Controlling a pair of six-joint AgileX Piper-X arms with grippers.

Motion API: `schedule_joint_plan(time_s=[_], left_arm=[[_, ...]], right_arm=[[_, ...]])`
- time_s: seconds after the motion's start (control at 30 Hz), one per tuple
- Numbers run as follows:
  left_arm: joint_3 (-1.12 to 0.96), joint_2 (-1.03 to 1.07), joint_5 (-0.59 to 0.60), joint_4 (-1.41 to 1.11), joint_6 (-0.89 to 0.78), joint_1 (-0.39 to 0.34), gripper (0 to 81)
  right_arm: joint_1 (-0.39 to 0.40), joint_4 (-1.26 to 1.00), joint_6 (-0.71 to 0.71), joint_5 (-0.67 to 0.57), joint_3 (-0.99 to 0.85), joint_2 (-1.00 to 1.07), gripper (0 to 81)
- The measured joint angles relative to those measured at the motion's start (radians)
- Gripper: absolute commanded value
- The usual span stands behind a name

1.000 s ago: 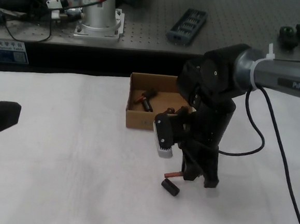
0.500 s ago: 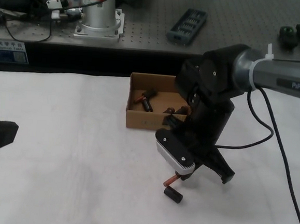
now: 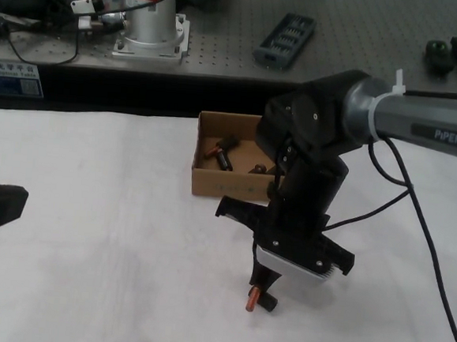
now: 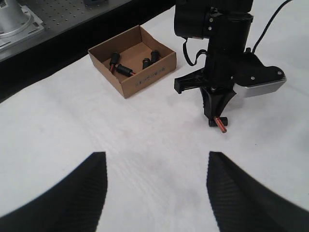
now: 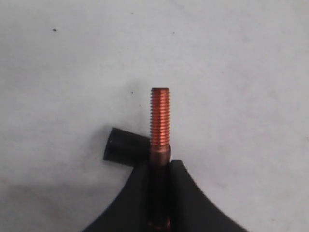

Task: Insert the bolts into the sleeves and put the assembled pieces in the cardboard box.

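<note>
High view: right jaws, lowered over the white counter [image 3: 104, 240], clamp a copper bolt [image 3: 251, 303] near the cardboard box [image 3: 212, 184].
Left wrist view: left jaws parted, fingers [image 4: 67, 193] holding nothing; dark pieces [image 4: 123, 69] lie in the box.
Right wrist view: threaded bolt end protrudes from the closed jaws; black sleeve [image 5: 120, 145] lies on the counter just beside it.

The right arm's jaws have rolled over, tipping the bolt [image 5: 160, 118] from level to slanting down beside the sleeve [image 5: 119, 144].

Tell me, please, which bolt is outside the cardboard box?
The copper bolt in the right pincer, beside the loose sleeve; the rest lie in the box.
</note>
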Motion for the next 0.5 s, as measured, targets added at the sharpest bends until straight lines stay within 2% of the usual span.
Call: schedule_joint_plan(time_s=[0.2, 0.3, 0.5], left_arm=[[0.0, 0.0, 0.0, 0.0, 0.0, 0.0, 43.9], [0.0, 0.0, 0.0, 0.0, 0.0, 0.0, 43.9], [0.0, 0.0, 0.0, 0.0, 0.0, 0.0, 43.9]], right_arm=[[0.01, 0.0, -0.03, 0.003, 0.0, 0.0, 2.0], [0.011, -0.04, -0.033, 0.051, 0.014, 0.0, 2.0], [-0.022, -0.088, -0.035, 0.056, 0.072, -0.018, 2.0]])
